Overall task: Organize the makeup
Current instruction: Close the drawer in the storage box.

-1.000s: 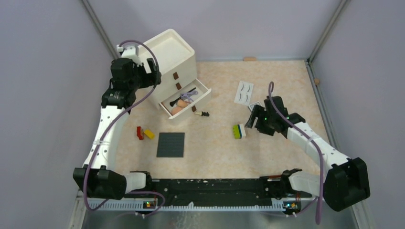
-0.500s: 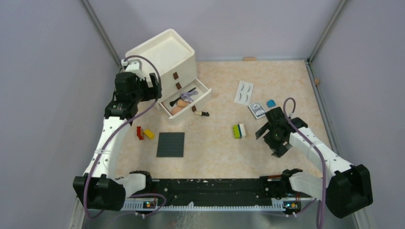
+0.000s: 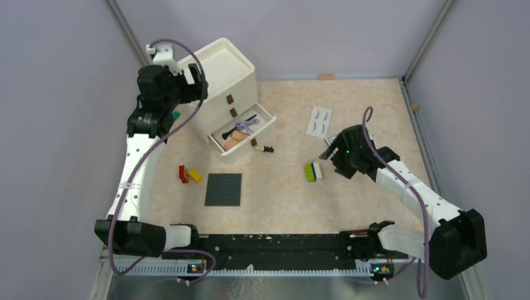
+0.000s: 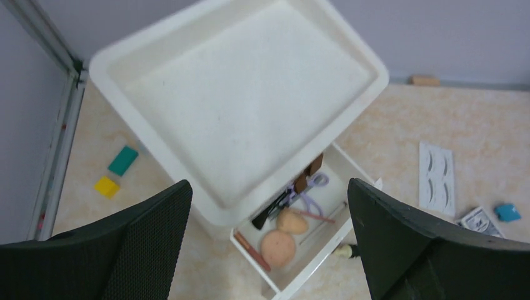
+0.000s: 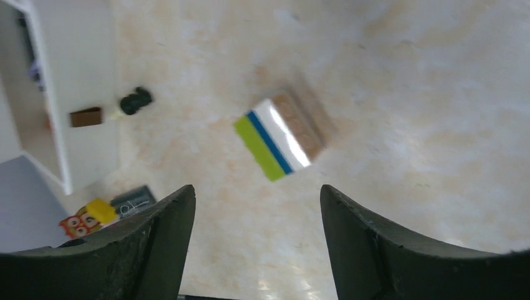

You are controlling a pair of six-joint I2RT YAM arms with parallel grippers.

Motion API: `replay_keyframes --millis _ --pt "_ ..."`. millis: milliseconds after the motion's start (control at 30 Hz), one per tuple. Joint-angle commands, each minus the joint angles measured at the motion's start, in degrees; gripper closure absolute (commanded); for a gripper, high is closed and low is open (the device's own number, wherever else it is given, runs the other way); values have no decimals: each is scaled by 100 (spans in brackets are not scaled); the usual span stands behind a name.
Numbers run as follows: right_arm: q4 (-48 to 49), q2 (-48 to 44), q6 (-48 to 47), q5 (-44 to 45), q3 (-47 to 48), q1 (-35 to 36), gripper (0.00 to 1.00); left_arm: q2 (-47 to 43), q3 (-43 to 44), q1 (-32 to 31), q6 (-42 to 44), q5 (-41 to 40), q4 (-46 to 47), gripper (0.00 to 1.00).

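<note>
The bench (image 3: pixel 281 206) carried a white drawer unit (image 3: pixel 219 69) at eleven o'clock, its lowest drawer (image 3: pixel 265 125) pulled out. The left hand (image 4: pixel 269 187) hovered above the unit, fingers wide apart and empty. The right hand (image 5: pixel 256 190), at three o'clock, hung fingers apart over a striped block (image 5: pixel 278 137), gripping nothing. The eyelash card (image 3: pixel 319 120) lay at one o'clock. A peach puff (image 4: pixel 278 247) and dark brush (image 4: pixel 269 212) lay in the drawer, with a small dark tube (image 3: pixel 265 149) just outside it.

No writing or label can be read anywhere — all too small.
</note>
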Motion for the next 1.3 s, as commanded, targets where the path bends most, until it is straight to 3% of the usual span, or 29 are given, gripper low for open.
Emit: replay_keyframes --millis 0,233,433,567,933,1100,1267 --pt "1672 613 -612 -320 736 271 32 619 1141 -18 -81 117 231 1" --pt "2142 1999 -946 -567 1700 1199 41 1424 1769 -10 395 -509 797 1" --pt "2329 2734 -1227 -622 2023 1679 45 1971 2217 210 552 -809 529 1" --pt "2303 2927 -1332 -611 2076 1843 46 1929 1966 547 171 -833 335 2" --pt "2592 3292 -1185 -726 2157 1897 47 1601 893 559 -64 -1431 599 11" --pt "2647 3360 -1149 -726 2145 1897 47 1880 943 569 -140 -1406 564 20" --pt "2804 3423 -1137 -544 2118 1897 47 1907 850 570 -187 -1489 585 36"
